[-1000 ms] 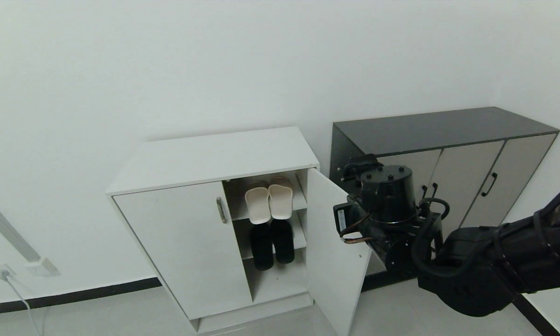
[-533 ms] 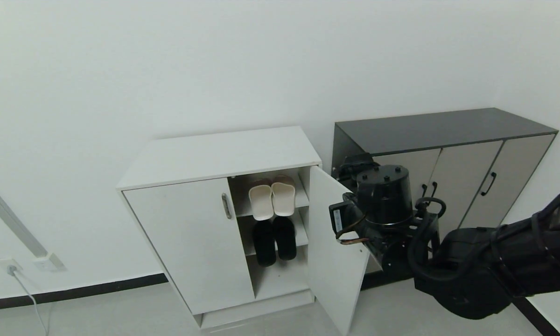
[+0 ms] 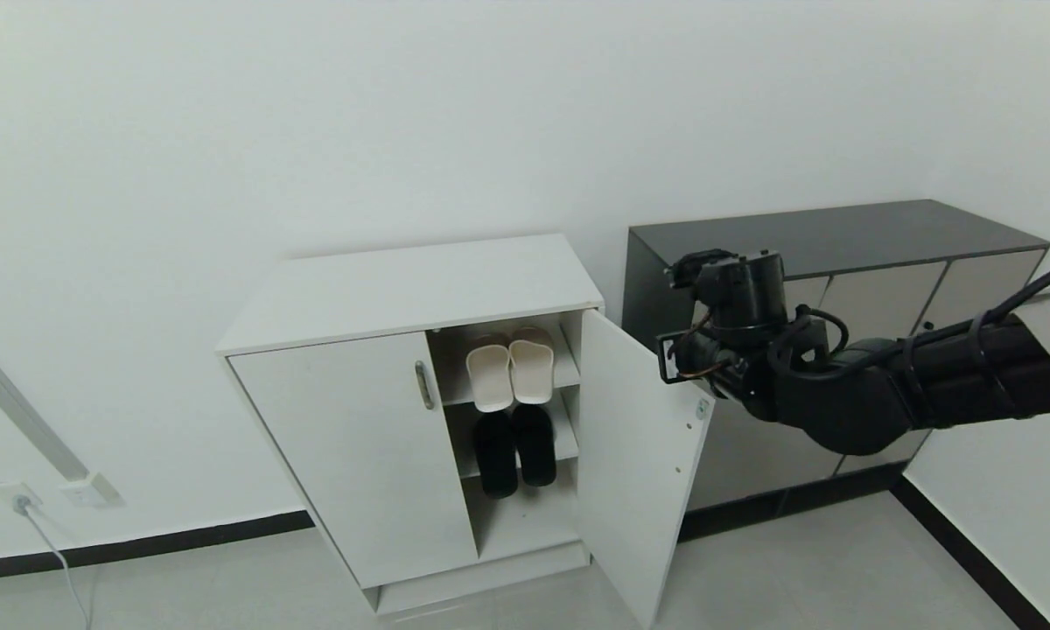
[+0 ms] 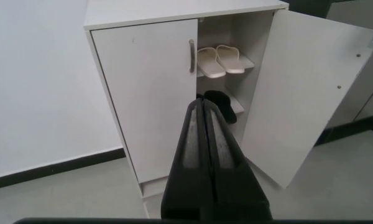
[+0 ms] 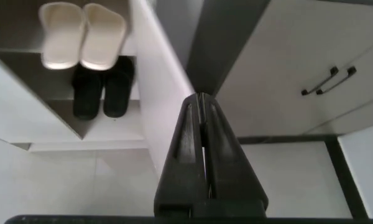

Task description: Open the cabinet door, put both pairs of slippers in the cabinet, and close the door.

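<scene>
Cabinet [image 3: 402, 289]: white, two doors, standing on the floor [image 3: 805, 569] against the wall.
Right door [image 3: 634, 472]: swung wide open, with its inner face and hinge holes showing.
Left door [image 3: 350, 455]: shut flat, with a metal handle [image 3: 421, 385] at its inner edge.
White slippers [image 3: 509, 374]: on the upper shelf inside the cabinet, side by side and touching, with their ends overhanging the shelf's front edge.
Black slippers [image 3: 514, 446]: on the shelf directly below the white pair, side by side, also overhanging the front edge.
Right hand [image 5: 202, 98]: fingers pressed together, gripping nothing. The tip lies at the outer side of the open door, between it and the dark cabinet. Contact with the door cannot be told.
Right arm [image 3: 884, 394]: extended level in front of the dark cabinet, with its wrist just beside the open door's upper edge.
Left hand [image 4: 202, 102]: fingers closed flat against each other, gripping nothing. It is held in front of the cabinet, pointing at it and well apart from it.
Dark cabinet [image 3: 831, 232]: grey top, pale doors with black handles, just beside the white cabinet on its right.
Wall socket [image 3: 17, 503]: low on the wall to the left, with a cable plugged in.
</scene>
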